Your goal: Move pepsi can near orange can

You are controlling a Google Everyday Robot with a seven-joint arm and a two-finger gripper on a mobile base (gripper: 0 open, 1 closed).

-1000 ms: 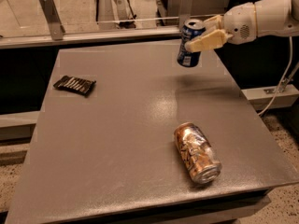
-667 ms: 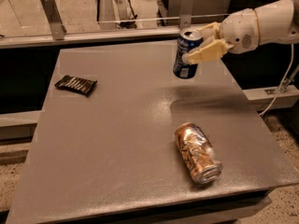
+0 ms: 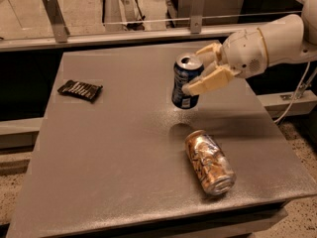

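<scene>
The white arm (image 3: 277,41) enters from the right and is cut off at the frame edge. The far finger of the gripper (image 3: 194,69) is partly hidden behind the pepsi can (image 3: 185,86), and the can's lettering cannot be read.

The table (image 3: 109,162) is a flat, matte grey slab. At far left lies a dark, ridged snack wrapper (image 3: 79,89). The orange can (image 3: 209,161) is a shiny, dented cylinder lying on its side at near right.

The pepsi can is dark blue with a silver top, roughly upright and raised clear of the table. Its shadow falls just beyond the orange can. The cream fingers (image 3: 207,80) pinch it from the right, one across its front and one behind.
</scene>
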